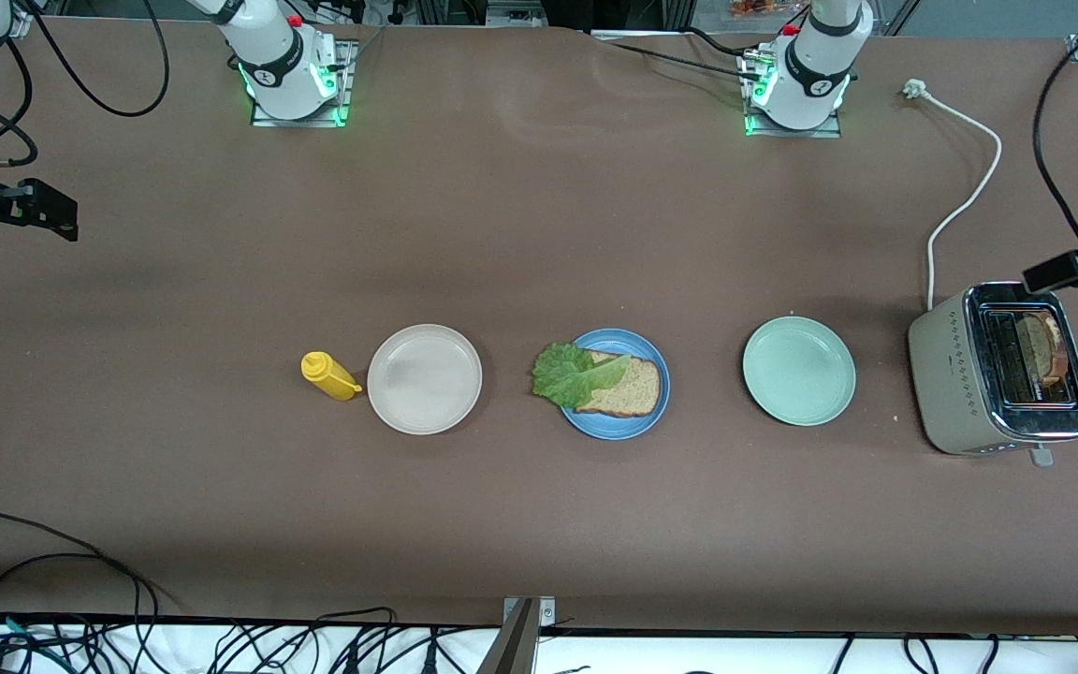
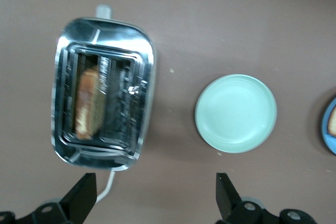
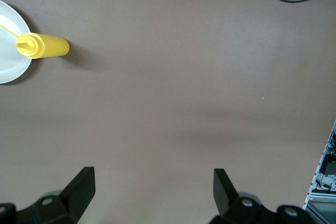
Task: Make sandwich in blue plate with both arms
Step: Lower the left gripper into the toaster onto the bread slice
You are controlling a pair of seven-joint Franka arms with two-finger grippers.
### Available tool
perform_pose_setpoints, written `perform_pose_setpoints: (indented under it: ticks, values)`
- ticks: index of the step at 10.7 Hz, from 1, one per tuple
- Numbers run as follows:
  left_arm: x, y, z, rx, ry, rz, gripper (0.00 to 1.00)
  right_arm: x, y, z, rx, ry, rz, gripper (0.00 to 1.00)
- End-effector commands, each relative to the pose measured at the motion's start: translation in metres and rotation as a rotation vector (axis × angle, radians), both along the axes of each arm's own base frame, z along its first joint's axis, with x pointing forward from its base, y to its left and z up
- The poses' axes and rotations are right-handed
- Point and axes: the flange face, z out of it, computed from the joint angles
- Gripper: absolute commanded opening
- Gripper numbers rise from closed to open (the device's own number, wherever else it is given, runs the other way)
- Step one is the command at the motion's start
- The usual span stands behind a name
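On the blue plate (image 1: 616,428) at mid-table lies one brown bread slice (image 1: 631,388). A ruffled green lettuce leaf (image 1: 571,373) rests on it and overhangs the rim toward the right arm's end. Another bread slice (image 2: 86,103) stands in a slot of the toaster (image 2: 144,72) at the left arm's end. My left gripper (image 2: 156,179) hangs open and holds nothing, over the table beside the toaster. High over bare table at the right arm's end, my right gripper (image 3: 154,177) is open with nothing between its fingers.
A pale green plate (image 1: 799,371) sits between the blue plate and the toaster (image 1: 955,374). A beige-white plate (image 1: 424,379) and a yellow squeeze bottle (image 1: 328,376) lie toward the right arm's end. The toaster's white cable (image 1: 969,187) runs toward the left arm's base.
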Motion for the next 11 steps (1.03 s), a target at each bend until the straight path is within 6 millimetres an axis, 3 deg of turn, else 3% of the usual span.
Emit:
perform_pose_setpoints:
  ticks: [1, 3, 6, 9, 10, 11]
  values:
    - [0.018, 0.053, -0.036, -0.002, -0.024, -0.053, 1.00, 0.004, 0.001, 0.006, -0.011, -0.014, -0.011, 1.00]
    - [0.029, 0.078, -0.061, 0.017, -0.058, -0.045, 1.00, 0.007, 0.003, 0.001, -0.008, -0.010, -0.012, 1.00]
    - [0.037, 0.083, -0.109, 0.141, 0.034, -0.125, 1.00, 0.007, 0.004, 0.001, -0.012, -0.011, -0.008, 1.00]
    - [0.038, 0.093, -0.141, 0.136, 0.079, -0.124, 1.00, 0.006, 0.006, 0.003, -0.013, -0.013, -0.004, 1.00]
    - [0.035, 0.092, -0.151, 0.129, 0.098, -0.125, 0.95, 0.006, 0.006, 0.005, -0.014, -0.017, -0.004, 1.00]
    - [0.033, 0.093, -0.156, 0.126, 0.106, -0.119, 0.74, 0.006, 0.006, 0.009, -0.014, -0.025, -0.005, 1.00]
